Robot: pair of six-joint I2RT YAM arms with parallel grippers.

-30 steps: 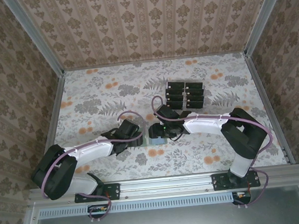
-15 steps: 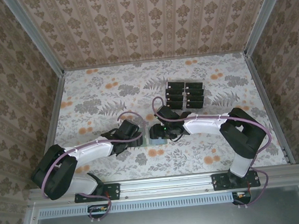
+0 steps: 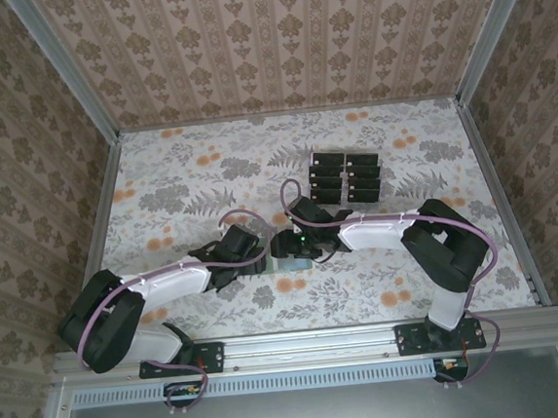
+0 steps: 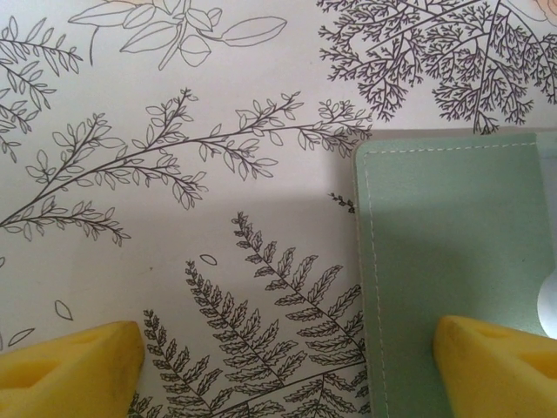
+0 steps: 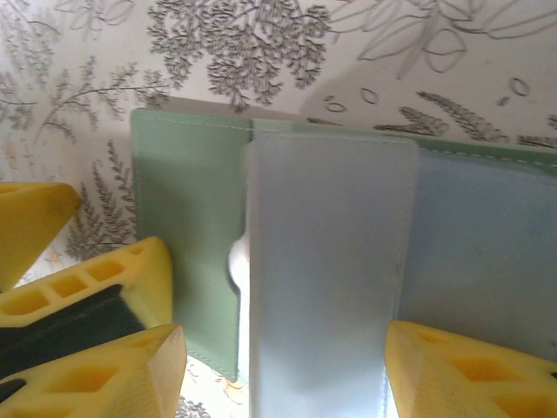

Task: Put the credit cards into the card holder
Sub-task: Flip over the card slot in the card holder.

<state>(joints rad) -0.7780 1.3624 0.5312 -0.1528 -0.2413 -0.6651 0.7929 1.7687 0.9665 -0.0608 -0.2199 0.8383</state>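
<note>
- The right arm (image 3: 388,229) has shifted left; right gripper (image 5: 283,335) spread astride the one card holder (image 5: 187,226).
- At its edge, left gripper (image 4: 287,329) spread.
- Beyond it, eight credit cards (image 3: 345,179).

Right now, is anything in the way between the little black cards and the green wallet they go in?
Only the robot itself: the right gripper and its wrist hang over the flowery table between the thin black rectangular cards and the soft sage-green wallet. Nothing else lies there.

Enclosed robot test cell: wallpaper-patterned walls (image 3: 274,43), aluminium frame rails (image 3: 310,338) around a floral tabletop (image 3: 207,166).
</note>
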